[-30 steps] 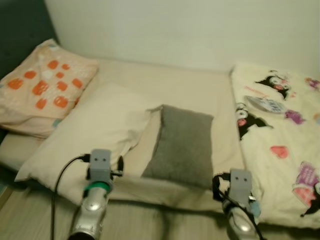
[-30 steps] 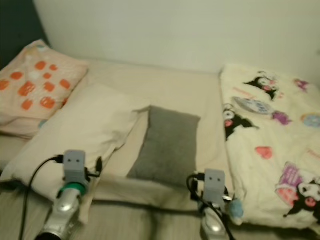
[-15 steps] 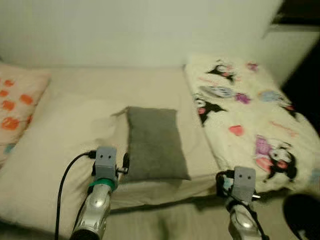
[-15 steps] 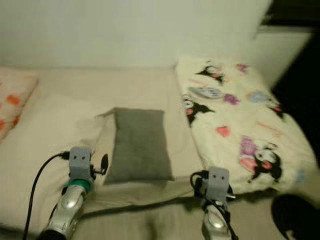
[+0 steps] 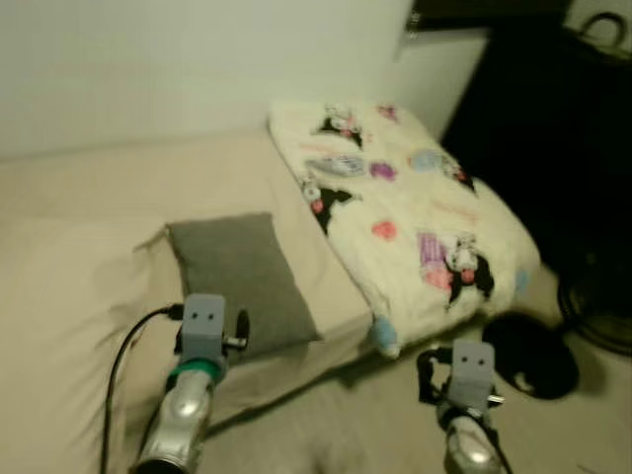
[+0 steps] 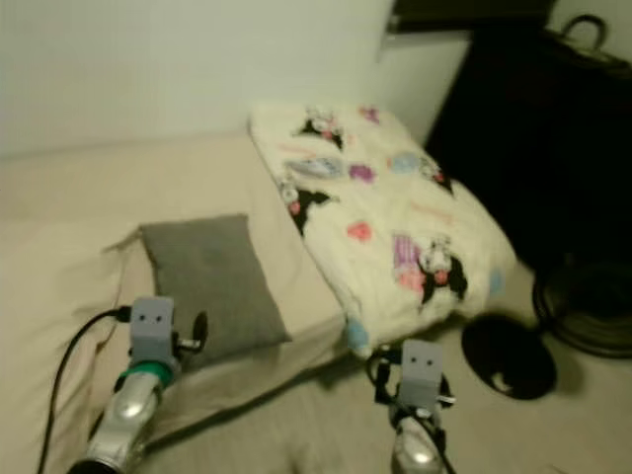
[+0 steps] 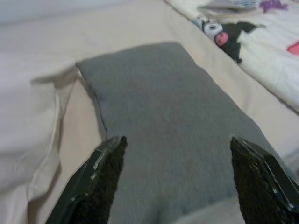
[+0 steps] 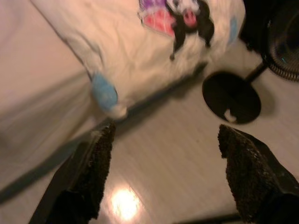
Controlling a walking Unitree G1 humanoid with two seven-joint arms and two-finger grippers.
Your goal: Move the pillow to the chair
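My view has swung right since 1 second ago. The pillow (image 5: 240,278) lies on the bed (image 5: 89,207); my left hand (image 7: 175,179), fingers apart, hovers over it. Probably seeking the chair.

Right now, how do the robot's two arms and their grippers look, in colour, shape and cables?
Both arms are silver tubes ending in a grey box-shaped wrist block with two small dark dots. The left arm wears a green ring under its block, and a black cable loops from it. The right arm has black cables bundled around its block. In the wrist views, the fingers are long, black and rough-textured.
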